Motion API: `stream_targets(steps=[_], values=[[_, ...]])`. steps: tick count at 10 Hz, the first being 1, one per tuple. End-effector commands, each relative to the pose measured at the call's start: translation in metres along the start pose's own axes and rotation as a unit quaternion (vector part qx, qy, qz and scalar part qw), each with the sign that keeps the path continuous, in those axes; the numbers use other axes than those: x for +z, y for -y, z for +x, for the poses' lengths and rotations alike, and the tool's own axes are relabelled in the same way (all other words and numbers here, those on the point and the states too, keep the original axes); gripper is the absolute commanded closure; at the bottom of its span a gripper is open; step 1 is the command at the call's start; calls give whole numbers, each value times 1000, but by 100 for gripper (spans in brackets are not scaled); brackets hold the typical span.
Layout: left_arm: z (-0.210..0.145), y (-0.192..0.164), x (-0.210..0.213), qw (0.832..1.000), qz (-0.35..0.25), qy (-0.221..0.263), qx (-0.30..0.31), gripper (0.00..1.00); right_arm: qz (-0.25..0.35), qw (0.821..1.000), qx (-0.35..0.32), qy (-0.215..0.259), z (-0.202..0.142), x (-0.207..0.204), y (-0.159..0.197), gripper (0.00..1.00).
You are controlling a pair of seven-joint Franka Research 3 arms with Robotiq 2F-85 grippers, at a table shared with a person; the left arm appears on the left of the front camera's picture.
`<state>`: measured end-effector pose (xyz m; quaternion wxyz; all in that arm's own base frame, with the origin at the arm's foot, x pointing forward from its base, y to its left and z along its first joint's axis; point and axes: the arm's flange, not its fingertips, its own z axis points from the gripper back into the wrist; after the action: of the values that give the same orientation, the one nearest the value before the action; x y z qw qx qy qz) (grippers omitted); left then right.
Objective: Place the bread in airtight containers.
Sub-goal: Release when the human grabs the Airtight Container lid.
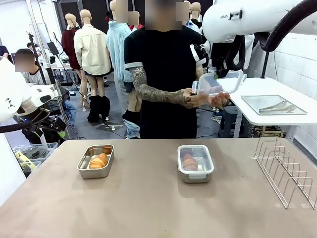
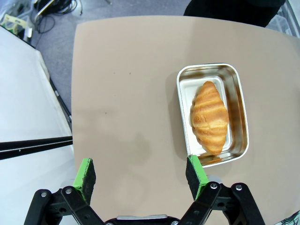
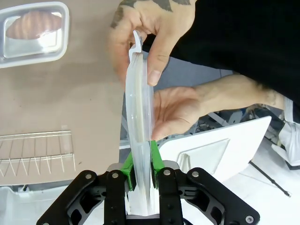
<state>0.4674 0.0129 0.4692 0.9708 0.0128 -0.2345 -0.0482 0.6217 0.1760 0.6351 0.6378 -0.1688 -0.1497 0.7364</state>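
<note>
My right gripper point(image 3: 139, 171) pinches the thin, slippery clear lid point(image 3: 139, 108) by its stiff rim at lower centre, the person's hand point(image 3: 176, 110) steadying it; my left gripper point(image 2: 140, 174) hangs open.

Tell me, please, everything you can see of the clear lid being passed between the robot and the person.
The clear lid is a see-through plastic rectangle with rounded corners and a clip tab at its far end. It is held in the air beyond the table's far edge. The right gripper is shut on one end, its green pads pressing both faces, while the person's hands grasp the other end.
</note>
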Motion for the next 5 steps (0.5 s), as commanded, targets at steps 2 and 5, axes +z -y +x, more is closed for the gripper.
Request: stream_targets(steps=[2, 5], values=[[1, -1, -1, 1000, -1, 6, 9, 0, 0, 1000, -1, -2, -1, 1, -5, 100], [1, -1, -1, 1000, -1, 6, 9, 0, 0, 1000, -1, -2, -1, 1, -5, 100]])
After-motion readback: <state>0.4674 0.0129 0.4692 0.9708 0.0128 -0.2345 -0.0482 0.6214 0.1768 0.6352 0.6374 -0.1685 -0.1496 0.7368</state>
